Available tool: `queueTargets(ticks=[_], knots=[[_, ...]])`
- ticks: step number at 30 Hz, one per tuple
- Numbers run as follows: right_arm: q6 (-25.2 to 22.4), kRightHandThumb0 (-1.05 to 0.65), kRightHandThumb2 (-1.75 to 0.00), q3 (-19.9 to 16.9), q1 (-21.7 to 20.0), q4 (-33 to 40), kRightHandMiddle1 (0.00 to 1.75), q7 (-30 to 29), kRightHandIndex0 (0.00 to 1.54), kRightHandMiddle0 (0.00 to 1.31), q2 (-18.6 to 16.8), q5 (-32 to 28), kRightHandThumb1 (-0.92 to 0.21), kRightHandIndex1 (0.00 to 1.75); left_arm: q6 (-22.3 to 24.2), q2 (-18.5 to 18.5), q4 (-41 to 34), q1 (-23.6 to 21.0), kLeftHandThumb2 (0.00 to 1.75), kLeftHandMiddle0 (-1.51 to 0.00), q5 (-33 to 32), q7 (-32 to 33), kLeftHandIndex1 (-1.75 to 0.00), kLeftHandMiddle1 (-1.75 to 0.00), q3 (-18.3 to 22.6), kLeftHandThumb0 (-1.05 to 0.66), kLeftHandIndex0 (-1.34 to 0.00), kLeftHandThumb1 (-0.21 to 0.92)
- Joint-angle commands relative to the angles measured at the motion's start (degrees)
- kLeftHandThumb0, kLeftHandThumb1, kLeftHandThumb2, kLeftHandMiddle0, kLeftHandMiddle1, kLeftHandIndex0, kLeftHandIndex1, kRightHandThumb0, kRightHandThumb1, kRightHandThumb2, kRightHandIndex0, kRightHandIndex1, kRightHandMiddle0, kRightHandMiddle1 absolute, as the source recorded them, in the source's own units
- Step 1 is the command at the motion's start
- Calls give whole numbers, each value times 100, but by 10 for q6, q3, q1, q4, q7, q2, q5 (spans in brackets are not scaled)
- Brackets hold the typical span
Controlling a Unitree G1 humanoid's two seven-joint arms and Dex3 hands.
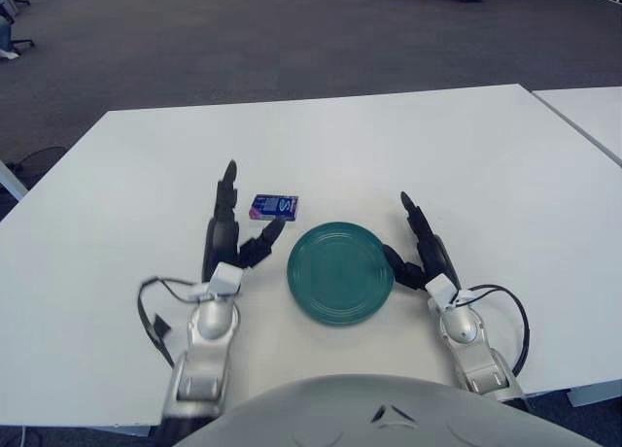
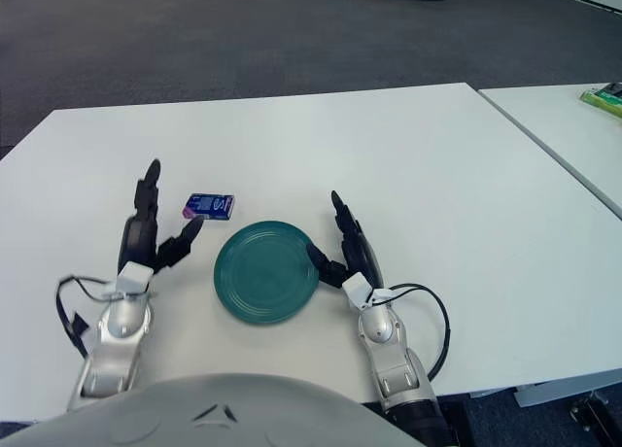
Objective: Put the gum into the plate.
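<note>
One small blue gum (image 1: 273,207) box lying flat, beside green plate (image 1: 340,273) — left robot hand (image 1: 233,238) wide, right robot hand (image 1: 421,248) wide.

— What carries everything here?
— A white desk (image 1: 408,146), standing on dark grey carpet (image 1: 243,39).
— And what lies on it?
— A round green plate (image 1: 340,273) near the front edge, flat on the surface, nothing in it. Just beyond its far left rim, apart from it, lies a small blue gum pack (image 1: 273,207), flat on its side.
— Anything else?
— A second white desk (image 2: 573,126) stands beside it on the right, separated by a narrow gap.
</note>
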State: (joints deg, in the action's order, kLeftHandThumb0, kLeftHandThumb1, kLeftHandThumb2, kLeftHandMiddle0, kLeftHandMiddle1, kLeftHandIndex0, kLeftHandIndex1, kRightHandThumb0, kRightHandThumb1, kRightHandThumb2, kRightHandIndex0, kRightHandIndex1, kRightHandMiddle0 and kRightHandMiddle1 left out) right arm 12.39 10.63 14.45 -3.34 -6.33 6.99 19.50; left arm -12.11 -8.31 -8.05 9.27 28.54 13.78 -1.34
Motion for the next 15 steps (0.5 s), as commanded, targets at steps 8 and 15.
queueTargets(ticks=[8, 15], knots=[[-24, -105, -73, 2, 24, -66, 6, 10, 6, 2, -1, -11, -92, 1, -29, -124, 60, -126, 47, -24, 83, -32, -84, 0, -23, -105, 0, 92], [-16, -105, -74, 0, 23, -79, 6, 10, 7, 2, -6, -18, -92, 1, -6, -166, 71, -186, 47, -20, 124, -101, -88, 0, -60, -105, 0, 92]])
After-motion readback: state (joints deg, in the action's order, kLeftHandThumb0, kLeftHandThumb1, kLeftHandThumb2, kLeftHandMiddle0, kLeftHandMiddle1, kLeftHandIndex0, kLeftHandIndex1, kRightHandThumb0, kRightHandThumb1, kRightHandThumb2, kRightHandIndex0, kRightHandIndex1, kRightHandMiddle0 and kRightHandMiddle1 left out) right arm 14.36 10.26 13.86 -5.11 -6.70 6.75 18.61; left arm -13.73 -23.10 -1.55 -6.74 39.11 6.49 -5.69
